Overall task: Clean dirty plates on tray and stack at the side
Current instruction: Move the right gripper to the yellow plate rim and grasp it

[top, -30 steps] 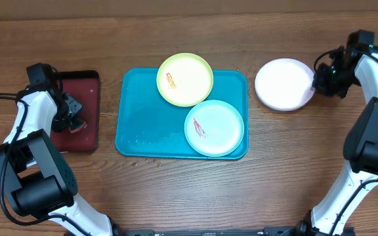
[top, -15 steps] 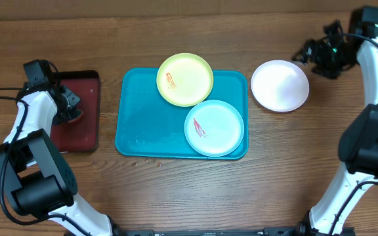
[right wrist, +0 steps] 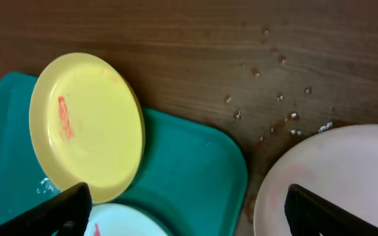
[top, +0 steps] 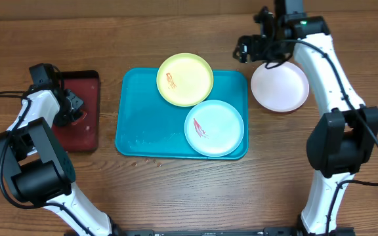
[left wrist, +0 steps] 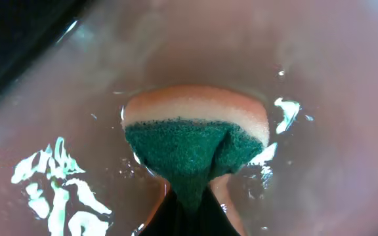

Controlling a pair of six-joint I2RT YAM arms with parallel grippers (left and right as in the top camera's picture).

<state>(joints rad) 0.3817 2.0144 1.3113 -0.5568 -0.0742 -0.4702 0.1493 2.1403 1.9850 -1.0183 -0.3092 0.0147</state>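
Observation:
The turquoise tray (top: pixel 136 118) holds a yellow-green plate (top: pixel 185 79) at its far edge and a mint-rimmed plate (top: pixel 214 128) at its near right, each marked with a red smear. A white plate (top: pixel 280 87) lies on the table right of the tray. My right gripper (top: pixel 248 51) hangs open and empty above the table between the yellow-green plate (right wrist: pixel 87 124) and the white plate (right wrist: pixel 333 183), its fingertips (right wrist: pixel 64 210) far apart. My left gripper (top: pixel 71 108) is shut on a green-and-orange sponge (left wrist: pixel 192 141), pressed onto the dark red tray.
The dark red, black-rimmed tray (top: pixel 87 88) sits at the far left and looks wet. Crumbs lie on the wood (right wrist: pixel 281 98) beside the white plate and along the turquoise tray's front edge (top: pixel 153 159). Droplets speckle the tray floor (top: pixel 143 139).
My right gripper has opened and let go of the white plate, then swung left toward the tray's far right corner. The plate has ended up slightly further left. The left arm barely moved.

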